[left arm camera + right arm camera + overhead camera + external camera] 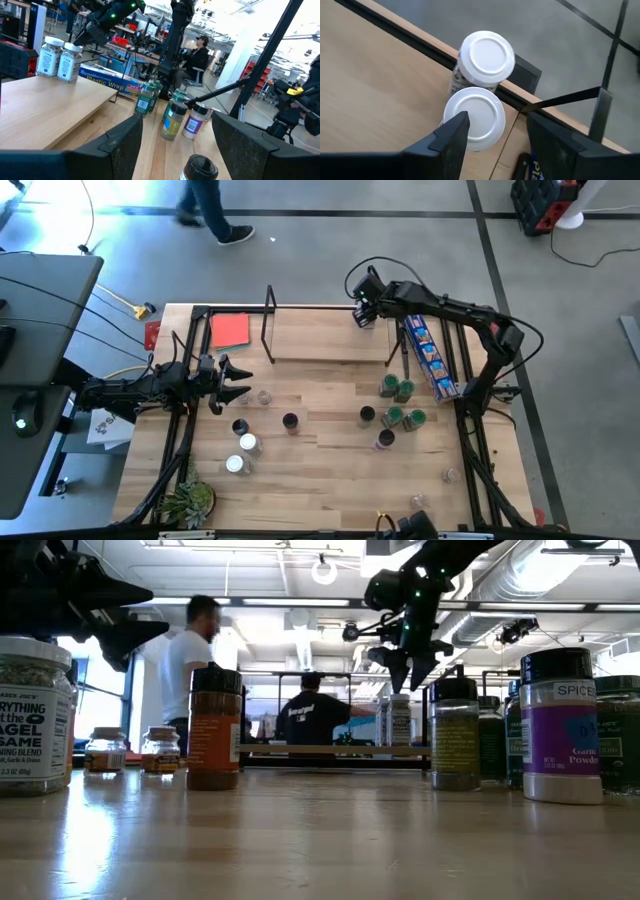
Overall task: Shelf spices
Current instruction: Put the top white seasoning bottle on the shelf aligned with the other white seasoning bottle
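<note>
The shelf (330, 335) is a low light-wood rack at the table's far middle. Two white-lidded spice jars (486, 54) (477, 112) stand side by side on its far right corner, also seen in the left wrist view (60, 60). My right gripper (365, 312) hangs open just above them and points steeply down. Its fingers (452, 137) stand over the nearer jar without touching it. Several more jars with green (398, 389), black (290, 421) and white (236, 464) lids stand on the table. My left gripper (232, 380) waits open and level at the left.
A long blue packet (430, 358) lies along the shelf's right end. A red card (229, 330) lies at the far left, a small plant (190, 502) at the near left corner. People show in the room behind the table (190, 660).
</note>
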{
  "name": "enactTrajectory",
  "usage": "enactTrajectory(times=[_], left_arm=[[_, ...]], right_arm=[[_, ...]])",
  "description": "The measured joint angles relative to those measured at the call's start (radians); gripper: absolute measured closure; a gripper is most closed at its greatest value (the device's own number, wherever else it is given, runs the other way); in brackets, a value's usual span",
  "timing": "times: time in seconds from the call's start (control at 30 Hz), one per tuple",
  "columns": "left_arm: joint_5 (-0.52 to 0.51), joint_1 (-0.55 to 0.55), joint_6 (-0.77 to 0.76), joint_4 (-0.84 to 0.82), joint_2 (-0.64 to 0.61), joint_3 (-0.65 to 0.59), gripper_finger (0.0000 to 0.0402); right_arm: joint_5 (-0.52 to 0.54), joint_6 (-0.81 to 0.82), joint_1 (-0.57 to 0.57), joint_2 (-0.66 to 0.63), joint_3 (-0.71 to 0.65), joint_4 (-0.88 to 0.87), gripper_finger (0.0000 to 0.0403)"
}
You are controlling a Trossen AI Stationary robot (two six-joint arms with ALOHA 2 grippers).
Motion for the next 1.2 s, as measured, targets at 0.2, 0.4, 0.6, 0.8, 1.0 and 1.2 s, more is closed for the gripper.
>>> enactTrajectory(times=[0.2, 0.4, 0.6, 0.8, 1.0, 1.2], left_arm=[[0.0, 0.0, 0.0, 0.0, 0.0, 0.0, 0.0165], [0.0, 0.0, 0.0, 0.0, 0.0, 0.0, 0.0165], [0.0, 0.0, 0.0, 0.0, 0.0, 0.0, 0.0165], [0.0, 0.0, 0.0, 0.0, 0.0, 0.0, 0.0165], [0.0, 0.0, 0.0, 0.0, 0.0, 0.0, 0.0165], [0.0, 0.0, 0.0, 0.0, 0.0, 0.0, 0.0165]], right_arm=[[-0.027, -0.033, 0.005, 0.0, 0.001, 0.013, 0.0204], [-0.044, -0.069, 0.008, 0.0, 0.001, 0.03, 0.0204], [-0.005, -0.072, 0.007, 0.001, 0.0, 0.025, 0.0204], [-0.009, -0.08, 0.01, 0.002, 0.042, 0.014, 0.0204], [0.01, -0.011, 0.008, 0.002, 0.088, -0.011, 0.0204], [0.084, 0.06, -0.019, 0.009, 0.087, -0.131, 0.0204]])
